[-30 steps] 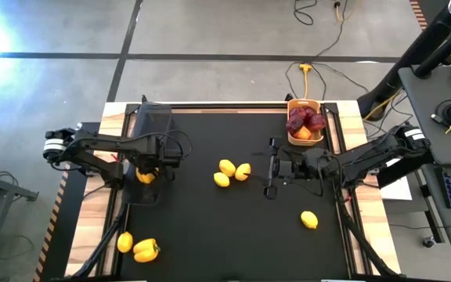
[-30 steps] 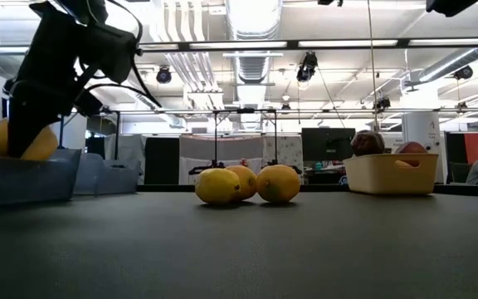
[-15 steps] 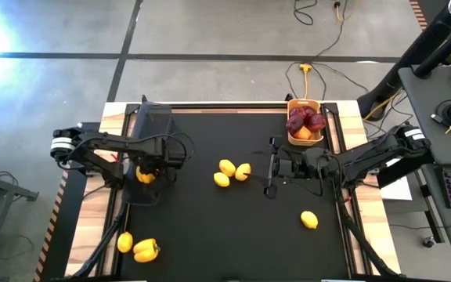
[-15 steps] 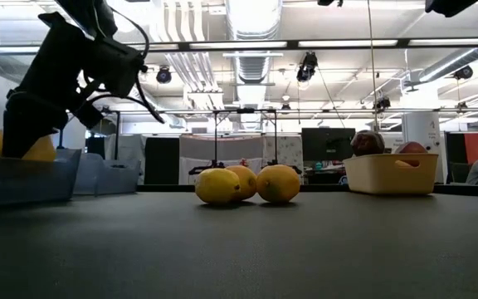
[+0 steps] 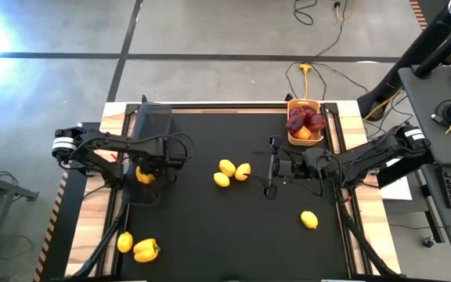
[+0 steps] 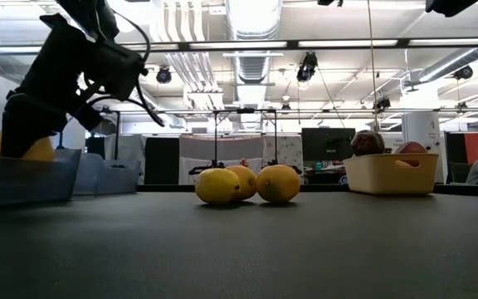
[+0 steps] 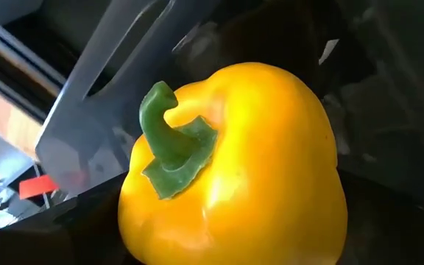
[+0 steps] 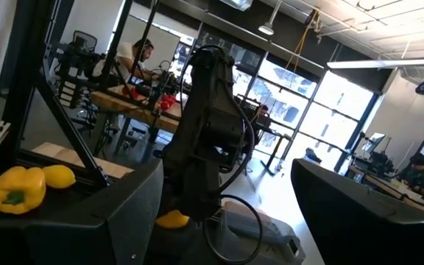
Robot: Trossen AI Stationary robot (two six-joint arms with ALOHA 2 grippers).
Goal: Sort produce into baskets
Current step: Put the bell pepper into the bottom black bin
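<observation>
The left gripper (image 5: pixel 149 166) hangs over the black basket (image 5: pixel 149 125) at the table's left edge, and a yellow bell pepper (image 7: pixel 230 165) sits right in front of its jaws, inside that basket. In the left wrist view the pepper fills the frame, its curled green stem (image 7: pixel 171 136) turned toward the camera and the basket's dark wall behind it. The jaws stand spread; whether their pads touch the pepper cannot be told, so it looks released or about to be. From table height, the pepper's yellow top shows above the basket's rim, directly under the tilted wrist.

The relation that matters next is what lies loose and who is nearer. Measured from the black basket, three lemons (image 5: pixel 232 171) huddle toward the table's centre, touching one another, with no strong long axis to line up on. A second pepper (image 5: pixel 146 250) and a lemon (image 5: pixel 124 242) lie at the near edge, on the basket's own side, so they look like the left arm's work. One more lemon (image 5: pixel 309 220) rests far across the table.

The right gripper (image 5: pixel 270 168) reaches in high above the table from the opposite side, jaws parted and empty, pointed at the three lemons and just beside them; it seems the nearer arm for those. The yellow-orange basket (image 5: pixel 304 139), heaped with dark red produce (image 5: pixel 304 121), sits at the far corner, well apart from the black one.
</observation>
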